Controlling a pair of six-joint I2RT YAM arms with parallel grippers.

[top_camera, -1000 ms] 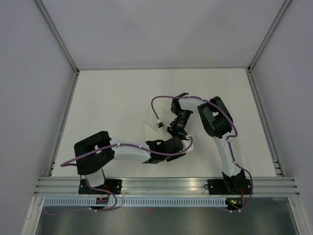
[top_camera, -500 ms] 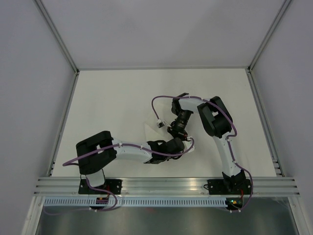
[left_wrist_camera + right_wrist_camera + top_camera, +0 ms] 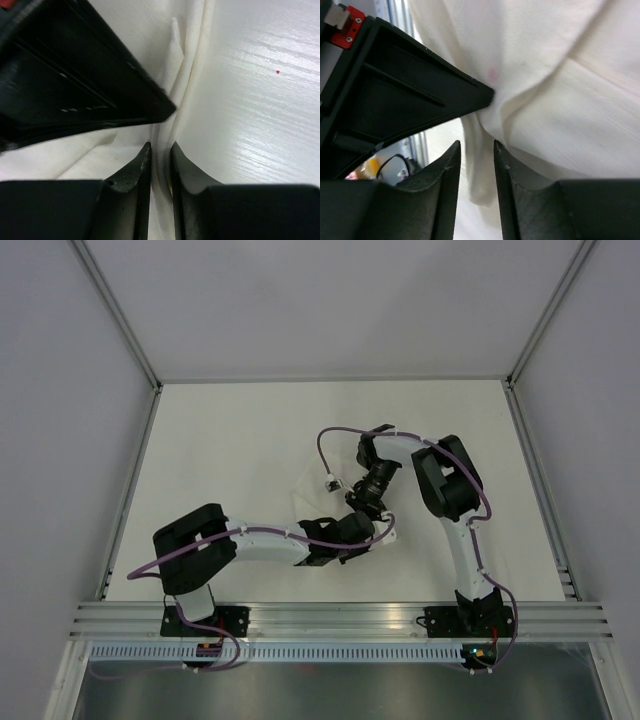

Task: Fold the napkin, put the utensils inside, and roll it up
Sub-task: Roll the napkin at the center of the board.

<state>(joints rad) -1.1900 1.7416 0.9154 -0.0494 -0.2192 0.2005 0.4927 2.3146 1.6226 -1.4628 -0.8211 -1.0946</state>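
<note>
Where the two arms meet, we find the napkin (image 3: 155, 35) gathered into soft creases on the pale surface (image 3: 260, 115), and we place everything else by that napkin. From above it shows only as a faint brighter patch, mostly hidden under both wrists.

The left fingers (image 3: 140, 170) stand almost together. A raised ridge of the napkin runs straight into the thin slit between them, so we take them as pinching the cloth. Just above that ridge in the left wrist view, the left arm's own black housing (image 3: 65, 75) hangs over the napkin, its corner reaching almost to the crease. To the right of the napkin's edge lies bare surface, with a tiny red speck (image 3: 278, 72) well apart from the cloth.

The right fingers (image 3: 451, 165) stand a little wider than the left. A hanging fold of the napkin fills the gap between them and drapes over one finger, and we read them as opening to release it. Beside that fold the right arm's own black body (image 3: 395, 85) sits close against the napkin, with a small red tag (image 3: 349, 22) at the corner farthest from the cloth.
</note>
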